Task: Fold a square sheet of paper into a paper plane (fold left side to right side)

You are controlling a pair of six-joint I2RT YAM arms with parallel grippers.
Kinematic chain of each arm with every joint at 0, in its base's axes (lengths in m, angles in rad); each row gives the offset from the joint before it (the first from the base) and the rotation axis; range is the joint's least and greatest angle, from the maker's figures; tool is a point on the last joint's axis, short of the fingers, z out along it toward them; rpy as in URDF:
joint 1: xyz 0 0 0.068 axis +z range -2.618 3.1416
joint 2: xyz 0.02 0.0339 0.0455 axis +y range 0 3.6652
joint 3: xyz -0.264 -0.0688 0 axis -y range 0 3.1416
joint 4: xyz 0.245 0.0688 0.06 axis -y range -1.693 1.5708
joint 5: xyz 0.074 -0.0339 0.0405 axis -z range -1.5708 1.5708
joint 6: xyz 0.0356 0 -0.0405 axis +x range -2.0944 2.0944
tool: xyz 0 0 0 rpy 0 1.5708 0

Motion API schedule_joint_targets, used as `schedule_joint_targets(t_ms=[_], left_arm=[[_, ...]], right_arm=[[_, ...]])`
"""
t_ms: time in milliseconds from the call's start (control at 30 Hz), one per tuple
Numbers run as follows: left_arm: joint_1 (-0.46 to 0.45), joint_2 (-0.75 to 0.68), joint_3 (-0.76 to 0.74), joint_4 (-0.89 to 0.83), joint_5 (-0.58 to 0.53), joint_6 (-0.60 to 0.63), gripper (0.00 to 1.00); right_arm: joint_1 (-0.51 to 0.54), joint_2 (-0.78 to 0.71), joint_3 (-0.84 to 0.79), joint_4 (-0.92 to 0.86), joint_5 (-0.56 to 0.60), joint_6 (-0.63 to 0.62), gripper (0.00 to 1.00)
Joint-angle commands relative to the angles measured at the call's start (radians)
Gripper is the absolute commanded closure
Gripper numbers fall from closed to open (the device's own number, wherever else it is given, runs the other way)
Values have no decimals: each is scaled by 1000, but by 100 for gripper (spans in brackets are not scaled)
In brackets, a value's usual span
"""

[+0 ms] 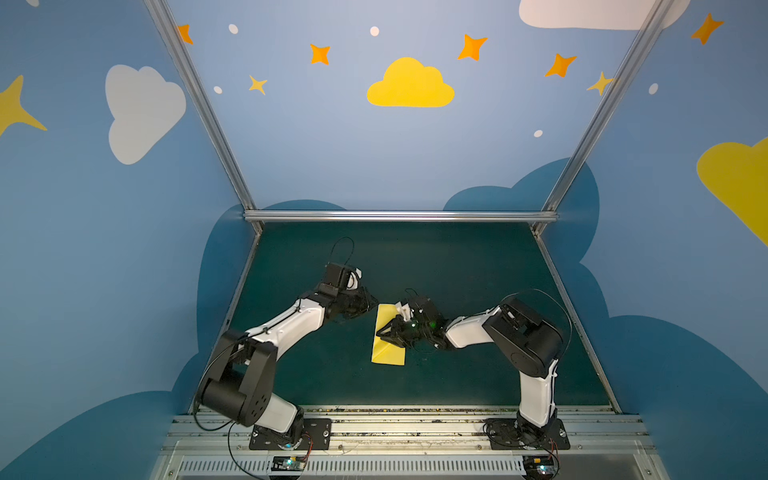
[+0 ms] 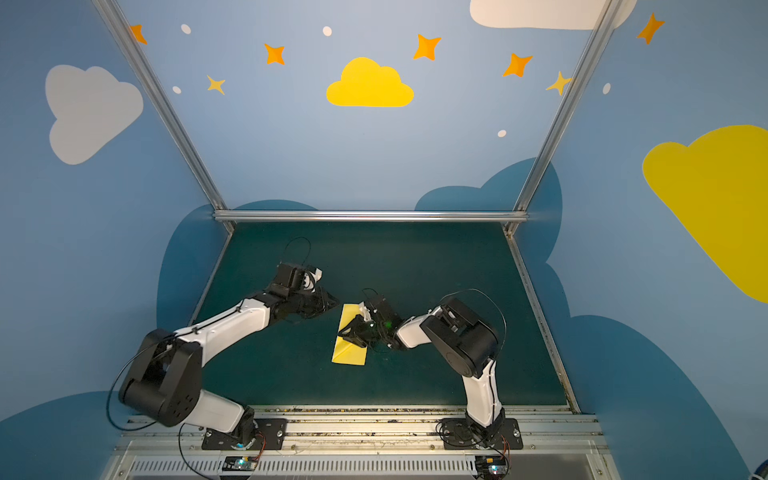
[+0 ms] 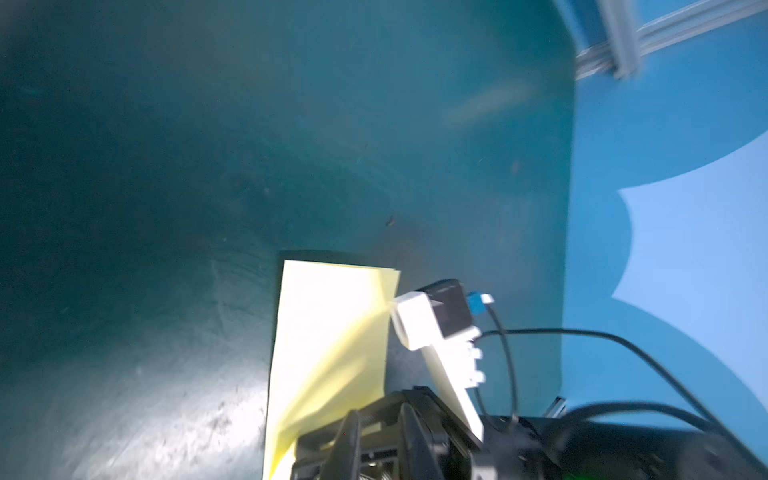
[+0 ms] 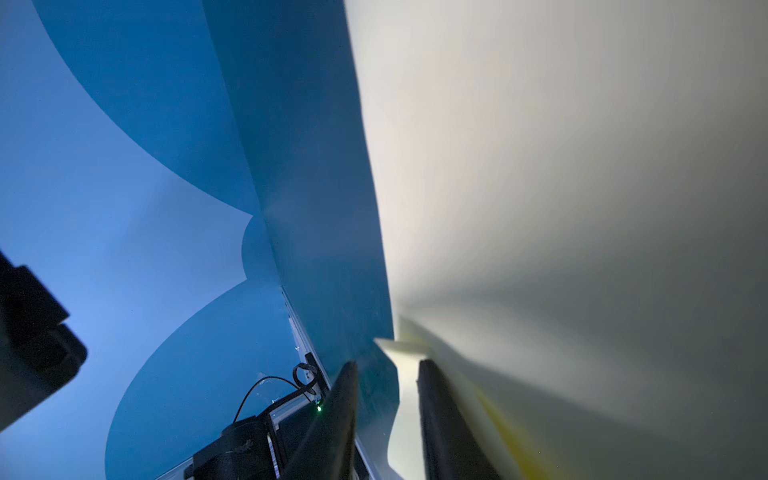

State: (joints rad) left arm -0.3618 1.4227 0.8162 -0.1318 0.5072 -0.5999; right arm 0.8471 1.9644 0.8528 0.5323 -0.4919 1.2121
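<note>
The square sheet of paper lies on the green mat, doubled into a narrow pale yellow rectangle. Its upper layer bows up in the left wrist view. My right gripper reaches across the sheet's middle from the right. Its jaws are open in the right wrist view, with a loose paper edge between them, not pinched. My left gripper hovers just off the sheet's far left corner. It is empty, with its jaws a little apart. No paper plane is in view.
The green mat is bounded by blue walls, an aluminium rail at the back and a metal track in front. The right arm's white camera mount and its cables sit close to my left gripper.
</note>
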Motion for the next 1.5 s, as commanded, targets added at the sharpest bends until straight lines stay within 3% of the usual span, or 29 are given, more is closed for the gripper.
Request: schedule_joint_targets(t_ms=[0, 200, 367, 433, 800, 1467], left_arm=[[-4, -79, -94, -69, -2, -38, 84], [-19, -294, -278, -79, 35, -89, 92], [-71, -414, -379, -33, 28, -170, 96], [-105, -425, -397, -14, 11, -192, 96], [-207, -234, -339, 96, -12, -161, 96], [-218, -36, -276, 109, -66, -74, 96]], right_arm=[[4, 16, -6, -100, 52, -10, 66], [3, 6, -14, -113, 62, -7, 68], [3, 11, -14, -116, 64, -5, 86], [3, 14, -18, -115, 65, -2, 89], [3, 23, -23, -114, 69, 4, 91], [3, 26, -25, -117, 64, 4, 92]])
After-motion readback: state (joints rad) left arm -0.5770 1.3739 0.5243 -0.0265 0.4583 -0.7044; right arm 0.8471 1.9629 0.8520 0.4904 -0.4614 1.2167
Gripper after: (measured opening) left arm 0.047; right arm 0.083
